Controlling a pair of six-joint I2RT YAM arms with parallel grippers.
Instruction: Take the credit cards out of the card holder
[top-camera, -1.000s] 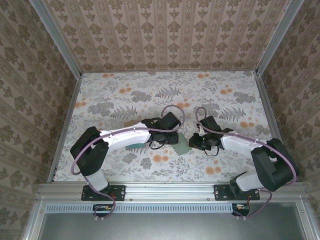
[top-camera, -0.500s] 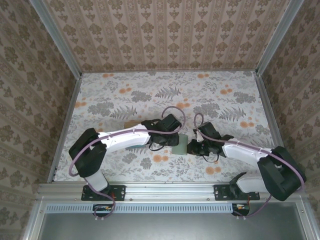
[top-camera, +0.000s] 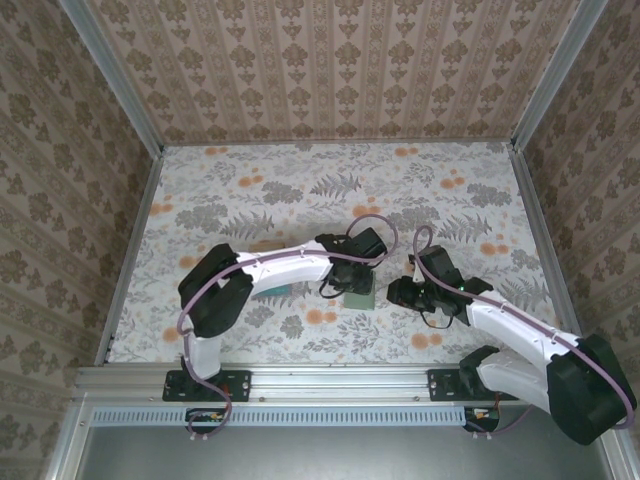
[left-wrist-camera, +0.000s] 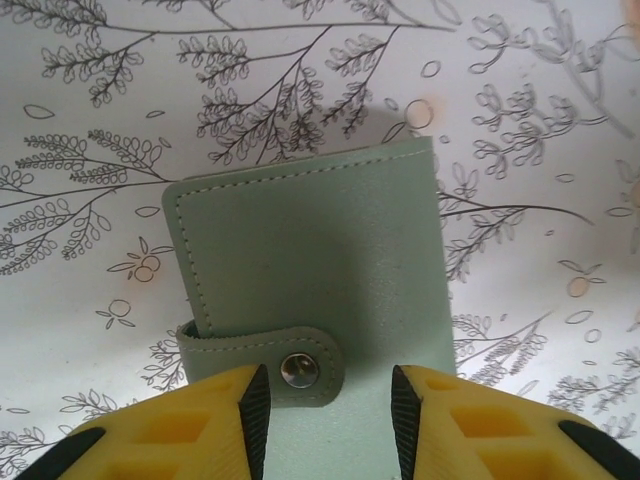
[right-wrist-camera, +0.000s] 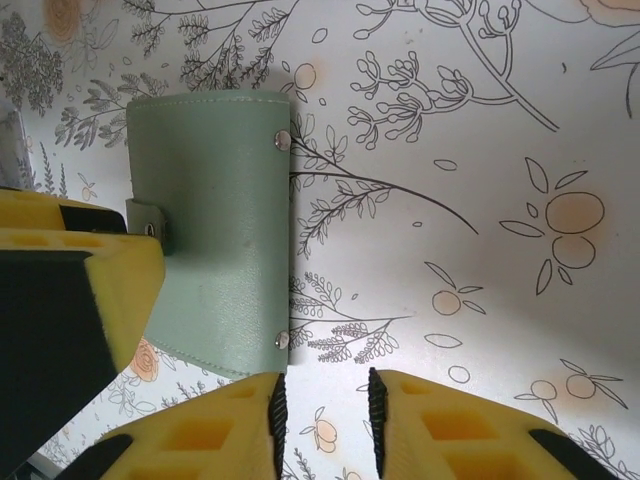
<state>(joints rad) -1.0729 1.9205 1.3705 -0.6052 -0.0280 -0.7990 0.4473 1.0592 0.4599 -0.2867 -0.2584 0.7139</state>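
- Table (top-camera: 250, 190): floral cloth. Both arms reach in to its middle, near each other.
- Left arm (top-camera: 270, 270) comes in from the left; right arm (top-camera: 510, 320) comes in from the right.
- Card holder (left-wrist-camera: 310, 260): flat on the cloth between the two grippers, snapped shut. Any cards inside are hidden.
- Left gripper (left-wrist-camera: 325, 410): jaws parted, gripping nothing. It sits over the clasp edge with one finger on each side of the clasp. Can't tell if it touches the cover.
- Right gripper (right-wrist-camera: 322, 415): jaws slightly apart and empty, over bare cloth just beside the spine-side corner of the holder.
- Snap tab (left-wrist-camera: 265, 362): wraps over the edge from the back cover and is buttoned down.
- Stud (left-wrist-camera: 298, 369): just left of the left gripper's centreline.
- Step in hand, my read: undo the snap. Nothing is out yet.
- How to do it well:
  - Pin the spine side flat with the right gripper first, or the whole holder will slide or lift.
  - Left gripper pinches the free rounded end of the tab only, not the cover under it.
  - Peel away from the stud, low and slow.
  - Keep the two grippers apart; they're close.
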